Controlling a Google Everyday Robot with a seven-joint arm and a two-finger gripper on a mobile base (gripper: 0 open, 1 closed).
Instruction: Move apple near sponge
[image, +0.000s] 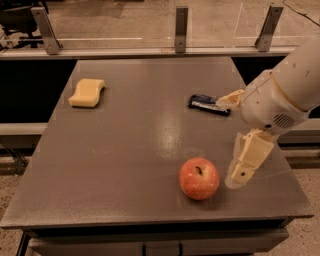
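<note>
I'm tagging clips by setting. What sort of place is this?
Probably a robot test lab: a grey table holding just an apple, sponge and dark wrapped bar, clear panels on metal posts behind, and the gripper hovering beside the apple.

High front view (jaws at right)

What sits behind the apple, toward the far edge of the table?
Bare table, then the dark wrapped bar at far right; its right end is covered by the arm. The sponge lies far left. The gripper hangs just right of the apple.
</note>
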